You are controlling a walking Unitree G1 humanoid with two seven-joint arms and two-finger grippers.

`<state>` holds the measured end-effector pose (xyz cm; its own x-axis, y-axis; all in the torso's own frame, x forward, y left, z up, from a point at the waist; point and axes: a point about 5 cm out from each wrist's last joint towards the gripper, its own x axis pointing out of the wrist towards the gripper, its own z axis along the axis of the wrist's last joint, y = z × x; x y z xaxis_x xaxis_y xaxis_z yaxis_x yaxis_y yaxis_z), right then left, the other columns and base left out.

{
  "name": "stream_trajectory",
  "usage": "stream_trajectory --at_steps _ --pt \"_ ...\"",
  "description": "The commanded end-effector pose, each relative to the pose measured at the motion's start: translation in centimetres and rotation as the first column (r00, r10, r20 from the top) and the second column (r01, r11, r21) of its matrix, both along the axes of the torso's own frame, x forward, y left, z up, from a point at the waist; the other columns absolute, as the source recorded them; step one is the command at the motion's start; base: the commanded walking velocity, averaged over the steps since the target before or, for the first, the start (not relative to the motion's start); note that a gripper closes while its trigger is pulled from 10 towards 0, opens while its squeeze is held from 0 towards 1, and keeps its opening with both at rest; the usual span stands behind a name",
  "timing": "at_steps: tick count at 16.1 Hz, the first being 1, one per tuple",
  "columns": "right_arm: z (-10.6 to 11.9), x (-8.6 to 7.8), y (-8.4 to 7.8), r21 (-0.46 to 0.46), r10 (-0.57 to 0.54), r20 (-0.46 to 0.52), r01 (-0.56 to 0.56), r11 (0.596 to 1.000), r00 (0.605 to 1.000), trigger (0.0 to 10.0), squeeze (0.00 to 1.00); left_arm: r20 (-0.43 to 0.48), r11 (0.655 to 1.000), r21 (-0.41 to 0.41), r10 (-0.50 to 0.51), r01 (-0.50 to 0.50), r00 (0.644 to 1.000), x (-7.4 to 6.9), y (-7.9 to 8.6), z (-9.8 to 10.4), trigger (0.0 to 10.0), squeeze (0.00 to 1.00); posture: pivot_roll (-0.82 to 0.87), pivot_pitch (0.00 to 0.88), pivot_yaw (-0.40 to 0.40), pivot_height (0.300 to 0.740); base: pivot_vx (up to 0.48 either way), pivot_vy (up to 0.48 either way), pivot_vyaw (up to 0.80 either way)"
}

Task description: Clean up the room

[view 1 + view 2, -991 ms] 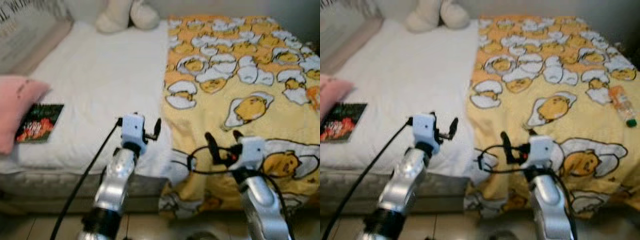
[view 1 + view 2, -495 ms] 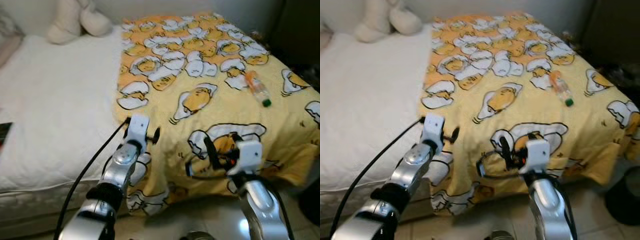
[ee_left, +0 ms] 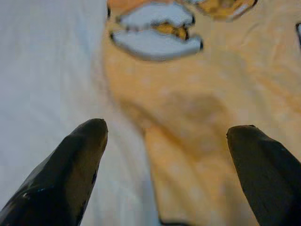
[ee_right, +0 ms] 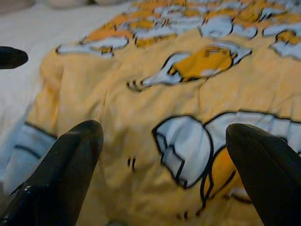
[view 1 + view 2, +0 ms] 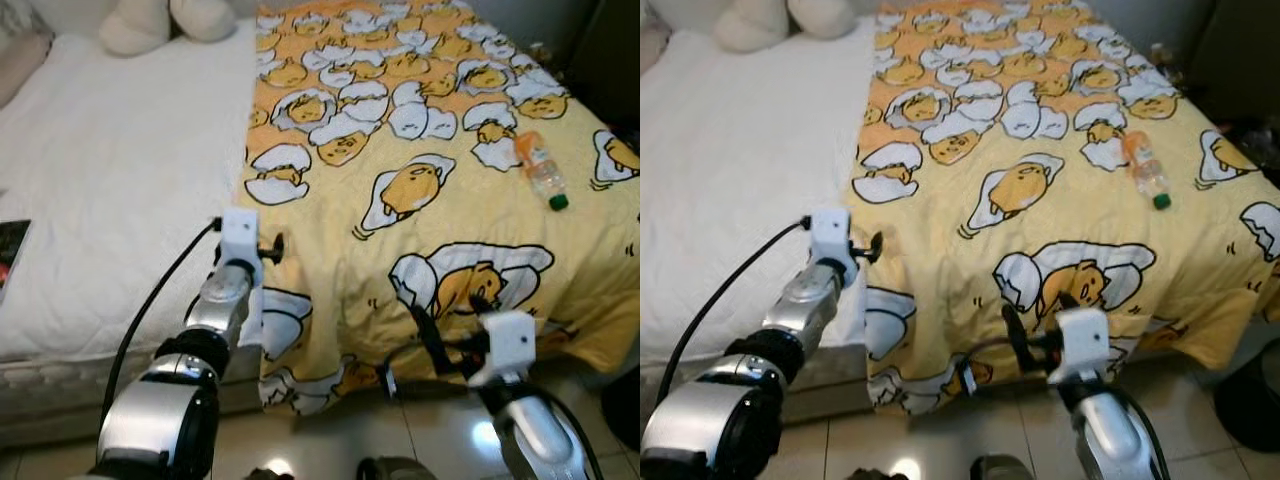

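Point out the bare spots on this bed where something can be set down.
The white sheet lies bare between the plush toy at the head, the dark book at its left edge and the yellow blanket. The blanket is bare too, apart from the bottle near its right side.

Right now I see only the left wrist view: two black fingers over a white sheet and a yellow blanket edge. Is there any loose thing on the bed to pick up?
Observer: Yes. A bottle lies on the blanket, far to the robot's right.
Operator: Where is the right gripper?
Observer: The right gripper is open, low at the foot edge of the blanket and well short of the bottle.
Operator: Anything on the left side?
Observer: A dark flat thing, likely a book, lies on the sheet at the left edge of the eye view.
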<state>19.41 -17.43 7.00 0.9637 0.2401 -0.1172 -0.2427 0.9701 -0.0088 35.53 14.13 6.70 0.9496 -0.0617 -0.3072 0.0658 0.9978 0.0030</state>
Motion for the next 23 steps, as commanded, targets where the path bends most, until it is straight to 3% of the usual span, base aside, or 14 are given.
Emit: stream_trajectory --at_steps 1,5,8,11,12,13,19,21,23 --pt "0.2 -0.9 0.7 0.015 0.067 -0.021 -0.067 0.998 0.997 10.0 0.00 -0.045 1.000 -0.030 0.002 -0.003 0.999 -0.6 0.0 -1.0 10.0 0.00 -0.38 0.184 0.042 0.740 0.000 0.000 0.00" --pt "0.2 -5.7 1.0 0.004 0.185 -0.143 -0.186 0.982 0.972 10.0 0.00 -0.048 0.998 -0.069 -0.007 0.004 0.999 -1.0 -1.1 -1.7 10.0 0.00 -0.40 0.311 -0.020 0.740 0.000 0.000 0.00" --pt "0.2 -7.6 1.3 0.028 0.219 -0.202 -0.218 0.976 0.955 10.0 0.00 -0.037 0.999 -0.048 -0.022 0.020 0.999 -1.2 -1.3 -1.7 10.0 0.00 -0.40 0.359 -0.037 0.740 0.000 0.000 0.00" --pt "0.4 -8.8 1.2 0.030 0.239 -0.244 -0.239 0.971 0.940 10.0 0.00 -0.027 1.000 -0.011 0.029 -0.030 0.999 -1.0 -0.3 -1.5 10.0 0.00 -0.40 0.396 -0.047 0.740 0.000 0.000 0.00" --pt "0.5 -8.9 1.0 0.023 0.232 -0.251 -0.234 0.972 0.940 10.0 0.00 -0.034 0.999 -0.006 0.032 -0.032 0.999 -1.0 -0.1 -1.6 6.4 0.00 -0.41 0.397 -0.048 0.740 0.000 0.000 0.00" --pt "0.6 -9.0 0.7 0.018 0.225 -0.256 -0.228 0.974 0.940 10.0 0.00 -0.047 0.999 -0.009 0.031 -0.031 0.998 -1.2 -0.1 -1.9 0.0 0.00 -0.42 0.400 -0.048 0.740 0.000 0.000 0.00" --pt "1.0 -9.4 0.6 0.012 0.220 -0.275 -0.225 0.974 0.936 10.0 0.00 -0.058 0.999 -0.053 0.000 -0.003 0.998 -1.4 -0.7 -2.2 0.0 0.00 -0.43 0.400 -0.058 0.740 0.000 0.000 0.00" --pt "0.9 -9.2 0.6 0.011 0.220 -0.278 -0.226 0.974 0.935 10.0 0.00 -0.017 0.996 -0.063 -0.068 0.067 0.998 -1.0 -1.7 -1.4 0.0 0.00 -0.42 0.391 -0.056 0.740 0.000 0.000 0.00" --pt "0.8 -8.9 0.7 0.014 0.218 -0.280 -0.223 0.975 0.935 10.0 0.00 -0.032 0.992 -0.045 -0.118 0.116 0.993 -1.4 -2.2 -2.0 0.0 0.00 -0.41 0.386 -0.051 0.740 0.000 0.000 0.00"
